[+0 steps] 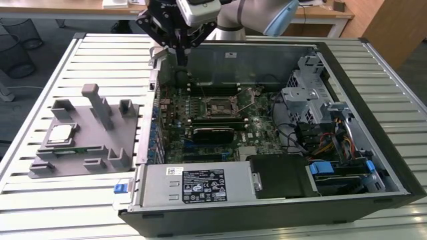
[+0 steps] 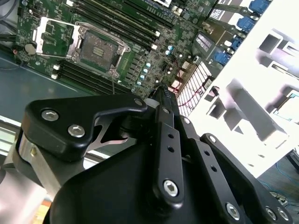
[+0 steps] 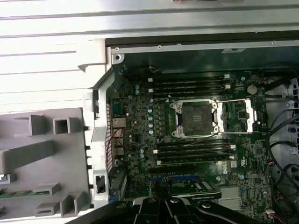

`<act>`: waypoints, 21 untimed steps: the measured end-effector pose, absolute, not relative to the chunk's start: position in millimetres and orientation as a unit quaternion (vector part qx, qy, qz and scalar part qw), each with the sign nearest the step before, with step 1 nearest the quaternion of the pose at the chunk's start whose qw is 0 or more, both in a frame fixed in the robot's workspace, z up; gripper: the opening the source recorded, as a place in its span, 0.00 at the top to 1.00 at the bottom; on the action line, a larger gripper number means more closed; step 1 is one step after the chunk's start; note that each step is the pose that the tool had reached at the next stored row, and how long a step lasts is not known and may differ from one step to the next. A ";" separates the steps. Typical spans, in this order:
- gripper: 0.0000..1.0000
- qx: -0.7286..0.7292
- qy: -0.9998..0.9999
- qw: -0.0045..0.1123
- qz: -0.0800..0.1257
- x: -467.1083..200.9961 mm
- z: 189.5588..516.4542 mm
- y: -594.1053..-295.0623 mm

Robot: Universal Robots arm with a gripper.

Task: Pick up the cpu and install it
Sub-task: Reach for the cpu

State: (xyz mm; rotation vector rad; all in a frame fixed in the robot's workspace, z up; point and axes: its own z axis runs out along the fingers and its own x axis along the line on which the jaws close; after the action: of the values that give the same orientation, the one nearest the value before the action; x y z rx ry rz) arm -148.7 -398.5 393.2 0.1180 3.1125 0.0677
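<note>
Above the open case (image 1: 371, 131), the gripper (image 1: 181, 61) hung closed, empty.
The cpu (image 1: 61, 133) lay on the grey tray (image 1: 93, 150); dropping here might damage the bare socket (image 1: 220, 106).

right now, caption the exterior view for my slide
Black end effector near the open black computer case; shiny silver square cpu lies on grey plastic fixture

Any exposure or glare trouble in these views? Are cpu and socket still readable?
Exterior view: light is even, the cpu reads fine with a slight sheen on its top. Second wrist view: the grey fixture is blown out to near white, while the socket is well exposed. First wrist view: the slatted table is washed out bright, and the motherboard stays readable.
</note>
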 end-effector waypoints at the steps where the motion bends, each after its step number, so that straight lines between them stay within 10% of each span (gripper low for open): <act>1: 0.89 0.038 0.999 0.013 0.022 -149.3 393.2 -398.5; 21: 0.89 0.038 0.999 0.013 0.022 -163.2 393.2 -398.5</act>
State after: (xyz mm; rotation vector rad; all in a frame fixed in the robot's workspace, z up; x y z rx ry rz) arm -163.2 -398.5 393.2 0.1180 3.1125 0.0677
